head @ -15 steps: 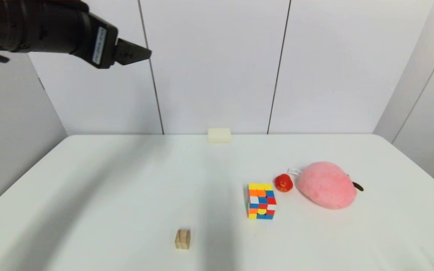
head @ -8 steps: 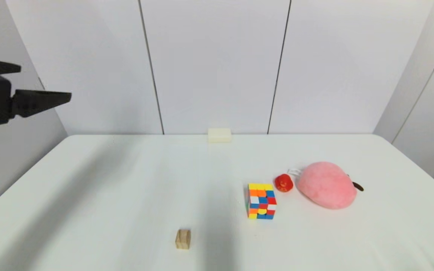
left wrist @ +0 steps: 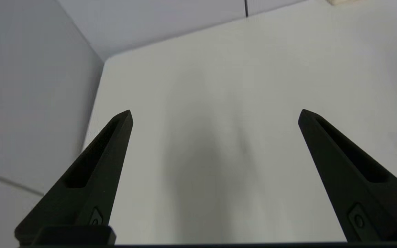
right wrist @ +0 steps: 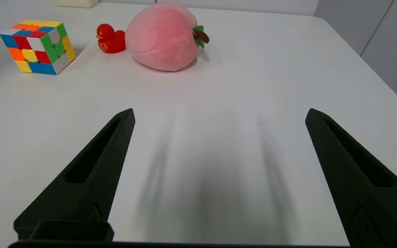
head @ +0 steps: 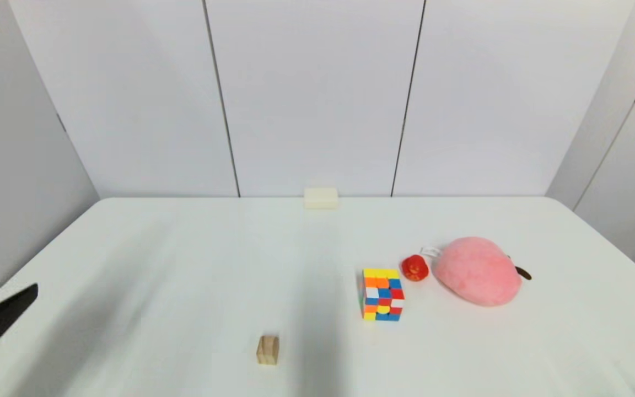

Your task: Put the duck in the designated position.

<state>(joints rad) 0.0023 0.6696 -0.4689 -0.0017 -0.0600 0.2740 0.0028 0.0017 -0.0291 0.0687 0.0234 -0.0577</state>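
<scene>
White counter, grey panels behind. Rubber duck sits between puzzle cube at its 7 o'clock and plush peach at 3. Likely light, glossy, slippery; pinch the body's sides. Left gripper and right gripper: jaws apart, empty.

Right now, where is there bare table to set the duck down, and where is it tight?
Bare table spreads left of the puzzle cube, between the wooden block and the cream block. Crowded: the duck sits squeezed between cube and pink plush. Both grippers, left and right, are open.
</scene>
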